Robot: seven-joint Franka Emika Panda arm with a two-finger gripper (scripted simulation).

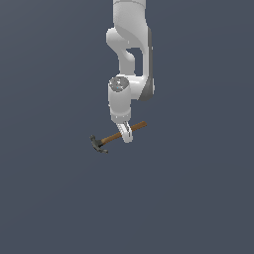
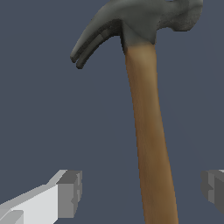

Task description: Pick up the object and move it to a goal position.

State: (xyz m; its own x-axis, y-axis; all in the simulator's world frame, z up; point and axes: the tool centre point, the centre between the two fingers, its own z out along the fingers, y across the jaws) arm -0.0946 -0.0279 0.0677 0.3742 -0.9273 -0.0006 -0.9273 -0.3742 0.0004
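i'm at the grasp step here: the gripper (image 1: 127,133) is down over the hammer (image 1: 117,136), straddling the wooden handle partway along, nearer its free end than the head. the hammer lies on the grey floor below the arm, dark head toward the exterior view's left, handle running up toward that view's right. from the wrist view the fingers (image 2: 69,193) stand wide, one on each side of the handle with clear gaps between pad and wood, so nothing is held yet. next, i judge, the jaws need to close squarely on the handle, and since the grip sits away from the heavy head, i'd expect the hammer to want to tip head-down on the lift. no goal marker shows in either view, so i can't say where it goes. the exterior view gives me the whole layout and arm pose but hides the finger gap; the wrist view shows that gap plainly, plus the claw.
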